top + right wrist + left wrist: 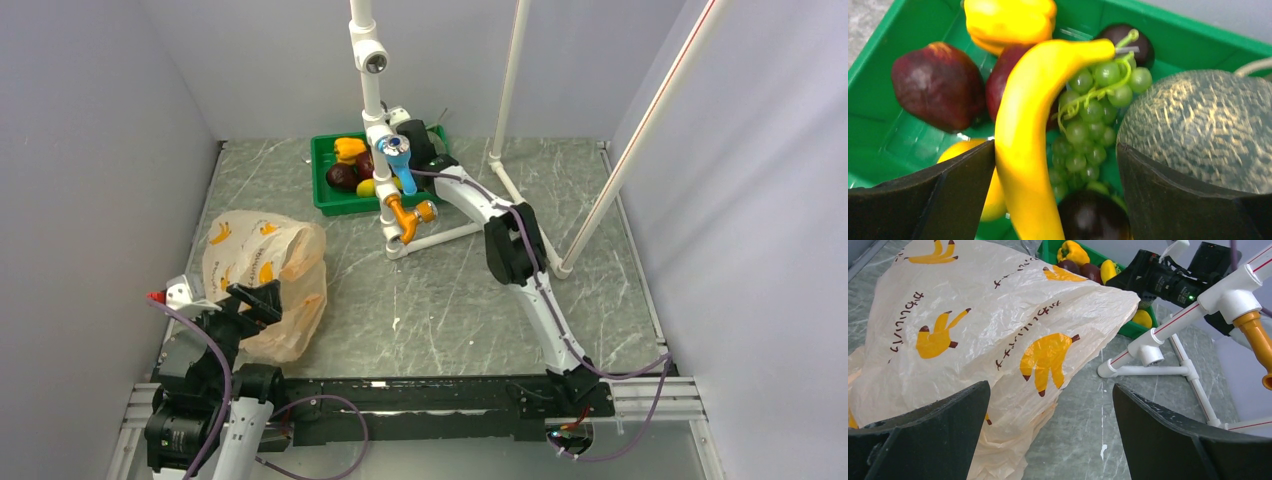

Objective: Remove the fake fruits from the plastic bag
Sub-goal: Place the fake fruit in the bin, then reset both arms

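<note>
Right tool [1055, 146] agape — banana [1023, 125] (cut off below) hides some grapes [1093, 111].

translucent peach plastic bag [988, 305] bears yellow banana prints [1048, 360]; in the green tray [1198, 35], maroon fruits [935, 85], green grapes [1083, 130], yellow banana [1023, 135], netted grey-green melon [1198, 125].

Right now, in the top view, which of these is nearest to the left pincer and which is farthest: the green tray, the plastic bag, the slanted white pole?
1. plastic bag: just beyond the left pincer, on the left side.
2. green tray: farther back, towards the far wall.
3. slanted white pole: farthest, over on the right side.
</note>
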